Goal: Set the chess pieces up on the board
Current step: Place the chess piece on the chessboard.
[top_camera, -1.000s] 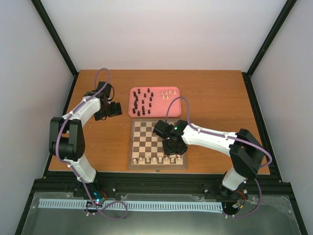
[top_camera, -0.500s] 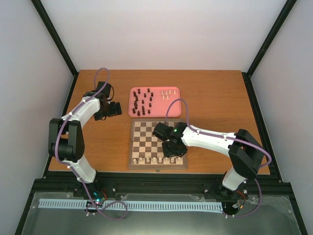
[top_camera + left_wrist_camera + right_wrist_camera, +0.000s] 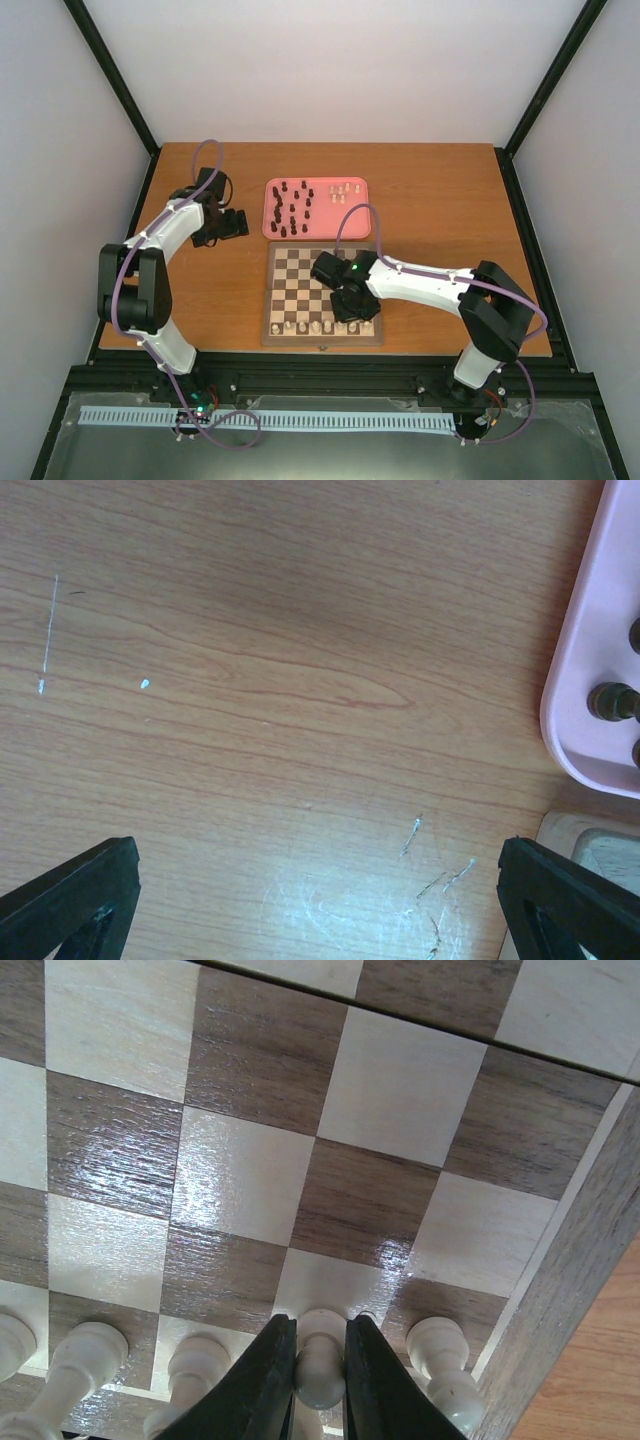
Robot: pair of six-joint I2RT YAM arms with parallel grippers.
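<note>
The chessboard (image 3: 300, 275) lies at the table's front middle, with several cream-white pieces (image 3: 303, 326) along its near rows. My right gripper (image 3: 348, 307) hangs over the board's near right part. In the right wrist view it (image 3: 321, 1360) is shut on a cream-white pawn (image 3: 321, 1372), whose base meets a cream square; other white pieces (image 3: 440, 1355) stand beside it. My left gripper (image 3: 236, 224) is open and empty over bare wood left of the pink tray (image 3: 355, 205), which holds dark brown pieces (image 3: 290, 207) and a few white ones (image 3: 347, 190). Both of its fingertips (image 3: 70, 895) show in the left wrist view.
The pink tray's edge (image 3: 580, 680) with dark pieces (image 3: 612, 702) shows at the right of the left wrist view, and the board's corner (image 3: 590, 845) below it. Black frame rails border the table.
My right gripper has shifted slightly left and down over the board's near right part with the white pawn. The left arm has not moved.
</note>
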